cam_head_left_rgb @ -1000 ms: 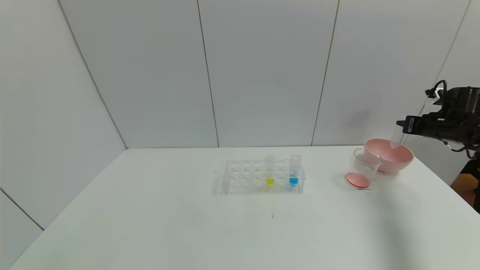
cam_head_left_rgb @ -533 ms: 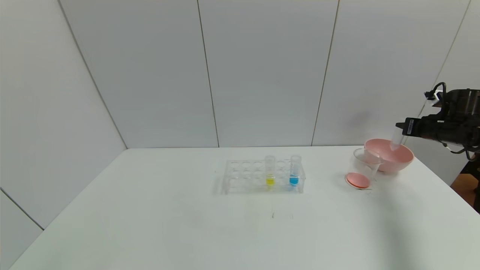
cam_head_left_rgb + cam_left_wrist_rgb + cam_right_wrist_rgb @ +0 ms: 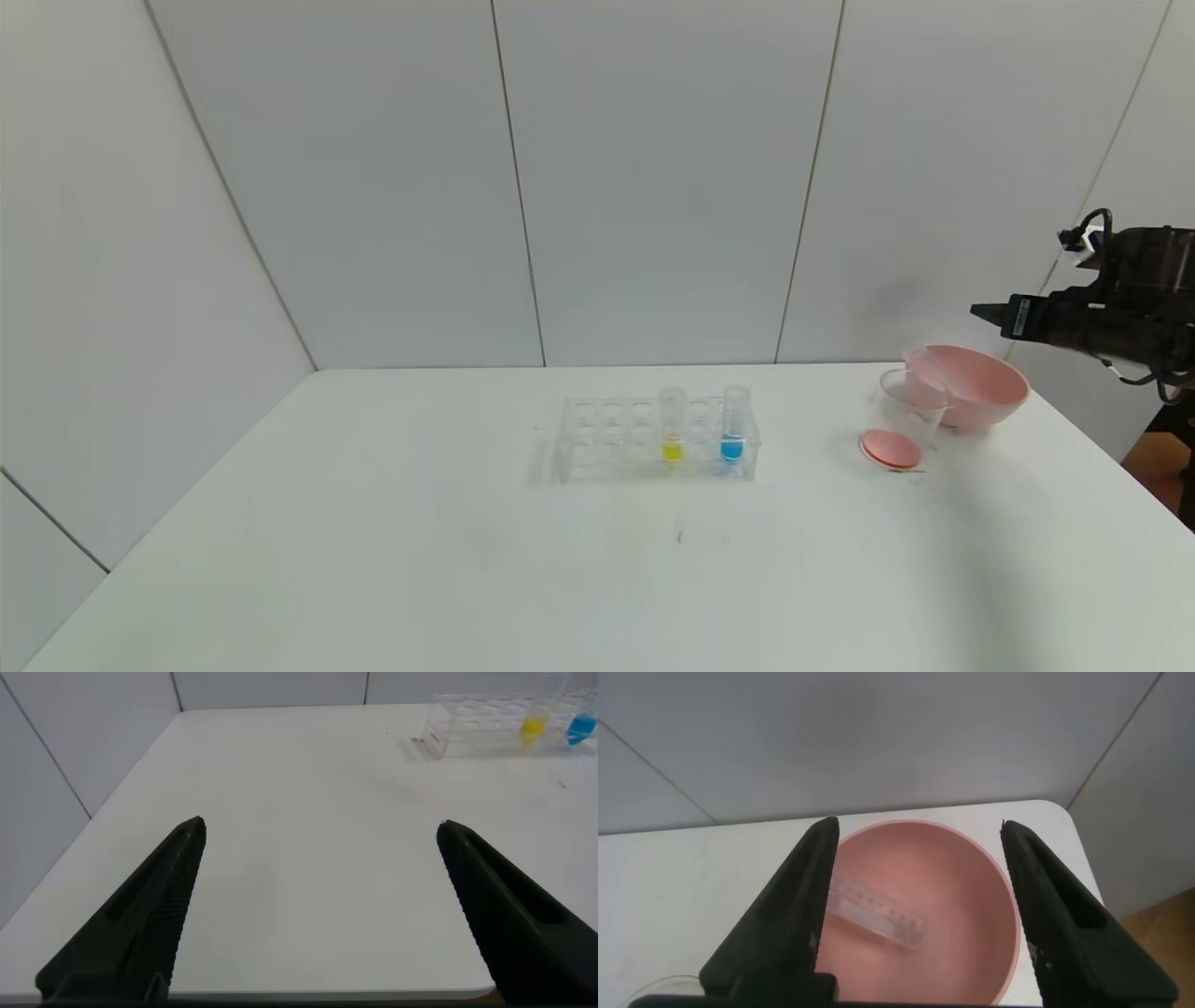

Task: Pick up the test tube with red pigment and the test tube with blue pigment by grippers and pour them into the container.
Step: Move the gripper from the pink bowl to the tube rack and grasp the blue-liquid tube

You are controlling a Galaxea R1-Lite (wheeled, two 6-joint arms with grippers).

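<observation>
Fingers of my right gripper stand wide apart and hold nothing; they hang over the pink bowl, and an empty clear tube lies on its side inside that bowl. My left gripper is also spread open, parked well above the near left edge of the desk. The container stands just beside the bowl and has red liquid at its bottom, so I judge the red half is done. The test tube with blue pigment stands upright in the clear rack, near the middle of the desk, one hole apart from the yellow tube. I expect this tube to be light, stiff and smooth, so it can slip or crack under hard pressure. I would take it on the bare upper part above the rack, squeeze gently, and lift it straight up so the rack does not come with it.
</observation>
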